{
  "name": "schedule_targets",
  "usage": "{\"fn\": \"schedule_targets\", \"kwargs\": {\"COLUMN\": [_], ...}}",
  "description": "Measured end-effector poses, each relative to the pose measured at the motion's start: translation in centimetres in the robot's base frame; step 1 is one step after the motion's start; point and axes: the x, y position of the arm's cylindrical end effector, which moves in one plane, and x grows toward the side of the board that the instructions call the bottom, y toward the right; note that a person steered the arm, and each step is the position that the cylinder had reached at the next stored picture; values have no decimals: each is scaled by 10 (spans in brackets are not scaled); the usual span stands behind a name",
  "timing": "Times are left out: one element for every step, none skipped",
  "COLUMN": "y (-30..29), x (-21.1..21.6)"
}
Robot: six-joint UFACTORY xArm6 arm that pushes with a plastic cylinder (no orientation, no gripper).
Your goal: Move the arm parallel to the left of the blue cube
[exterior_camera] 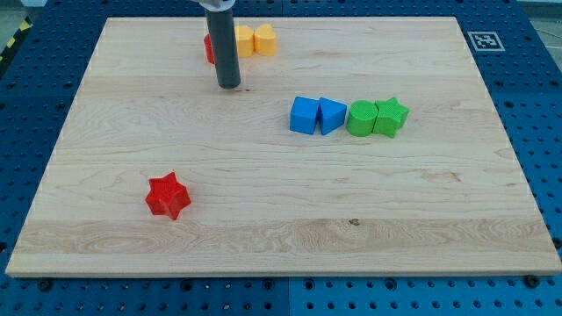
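Camera view: approach step, not yet done. Tip (228, 87) down on board (281, 228), up and to view's left of blue cube (304, 115), well apart, touching nothing. No jaws on tool, plain rod only. Blue cube mid-board, touching blue wedge (331, 115), then green blocks (376, 118). Next, prob: slide tip toward view's bottom, level w/ cube, keeping left of it. Rod upright, partly hiding red block (210, 48) by yellow blocks (255, 40). Red star (168, 195) far off.

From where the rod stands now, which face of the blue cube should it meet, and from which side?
No gripper here, so contact rather than grip. My tip sits up and to the view's left of the blue cube. Its left face is the free one; the blue wedge-like block touches its right side. Probably best to come down level with the cube, then approach that flat left face squarely.
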Motion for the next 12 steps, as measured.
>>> {"fn": "schedule_targets", "kwargs": {"y": [0, 4, 4, 5, 5, 20, 26, 30, 30, 30, 30, 30], "x": [1, 8, 9, 21, 21, 26, 26, 28, 28, 36, 58, 60]}}
